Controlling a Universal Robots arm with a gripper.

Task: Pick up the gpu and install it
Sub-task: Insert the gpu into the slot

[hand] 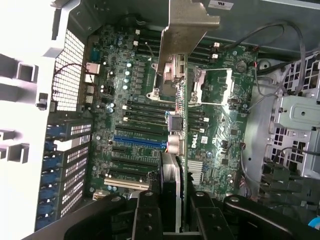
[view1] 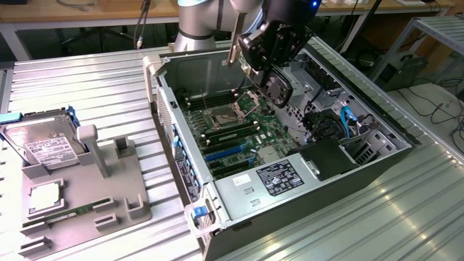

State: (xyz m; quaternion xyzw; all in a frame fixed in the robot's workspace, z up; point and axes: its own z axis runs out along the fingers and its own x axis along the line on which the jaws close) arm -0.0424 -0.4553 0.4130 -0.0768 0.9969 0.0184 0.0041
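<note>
The ribbed metal surface (view1: 87, 87) carries an open computer case (view1: 362, 174) lying on its side. Near the surface's edge at the exterior view's left sits a grey parts holder (view1: 80, 217), with a hard drive (view1: 43, 144) standing in it. The motherboard (hand: 220, 135) lies flat in the bottom of the case.

The arm (view1: 195, 22) reaches in from the far edge of the surface and bends down over the open case, its wrist turned so that the gripper (hand: 179, 210) points almost straight down into the case. The fingers (hand: 147, 215) are pinched on the gpu (hand: 184, 150). It is held edge-on between them, clear of the board below. Its silver bracket (hand: 187, 25) is at the end away from the fingers.

The card hangs above the processor socket (hand: 205, 85), in the half of the case nearer the arm's base. The expansion slots, among them the blue one (hand: 140, 142), lie toward the power-supply (view1: 279, 176) end of the case, beside the rear wall with its slot covers (hand: 70, 150). So the gpu is high above the board and to one side of the slots, not over them. In the wrist view the card's long axis crosses the line of the slots at roughly a right angle.
</note>
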